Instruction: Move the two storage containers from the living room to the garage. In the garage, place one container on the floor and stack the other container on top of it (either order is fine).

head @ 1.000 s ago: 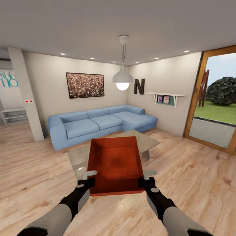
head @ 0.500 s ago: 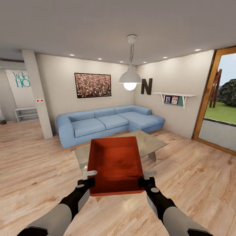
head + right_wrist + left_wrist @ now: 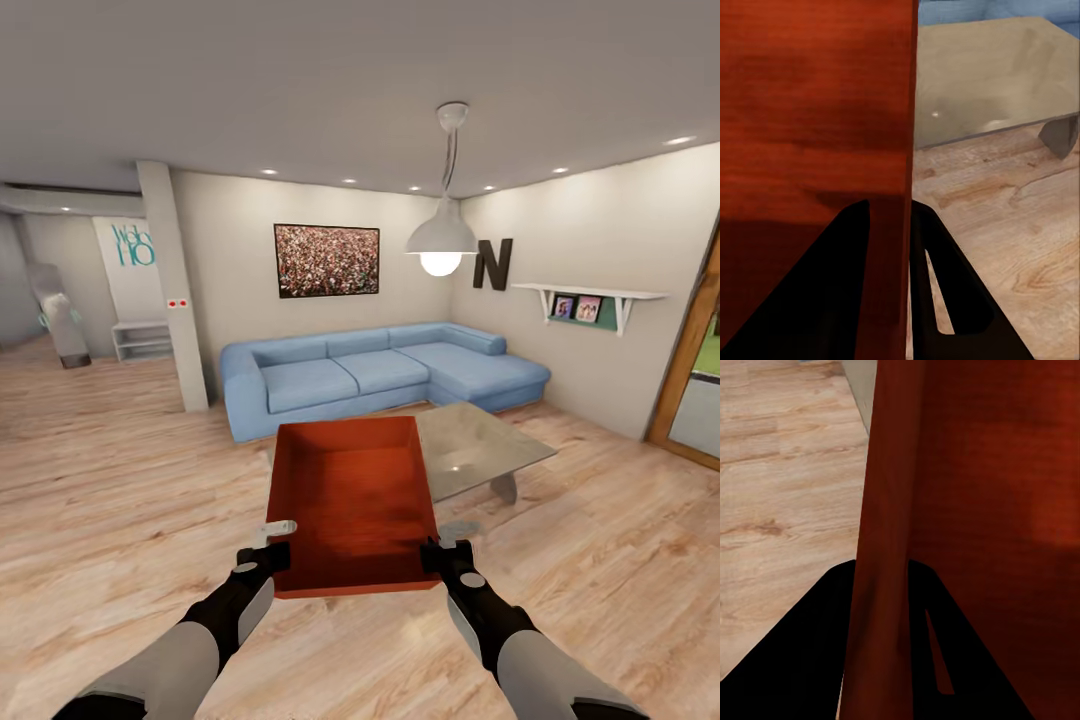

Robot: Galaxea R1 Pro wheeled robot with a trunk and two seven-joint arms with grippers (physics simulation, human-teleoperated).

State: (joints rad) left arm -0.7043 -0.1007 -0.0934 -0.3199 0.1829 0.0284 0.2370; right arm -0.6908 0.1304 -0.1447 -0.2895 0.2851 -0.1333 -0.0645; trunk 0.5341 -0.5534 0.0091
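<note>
I hold one orange-red open-top storage container (image 3: 352, 505) level in front of me, above the living room's light wood plank floor (image 3: 110, 500). My left gripper (image 3: 272, 548) is shut on its left wall near the front corner. My right gripper (image 3: 437, 553) is shut on the right wall. In the left wrist view the wall (image 3: 889, 510) runs between the dark fingers of the left gripper (image 3: 881, 577). The right wrist view shows the same for the other wall (image 3: 832, 112) and the right gripper (image 3: 889, 206). The second container, the garage and its concrete floor are out of view.
A glass table (image 3: 480, 445) stands just beyond the container, slightly right, with the blue sofa (image 3: 380, 375) behind it. A white pillar (image 3: 175, 290) stands at the left, and a hallway (image 3: 60, 320) opens beyond it. A glazed wooden door (image 3: 695, 380) is at the right edge. A pendant lamp (image 3: 440, 235) hangs overhead.
The whole view has swung left: sofa, table, lamp and door sit further right in the picture and more hallway shows. The container stays in both grippers, unchanged relative to me.
</note>
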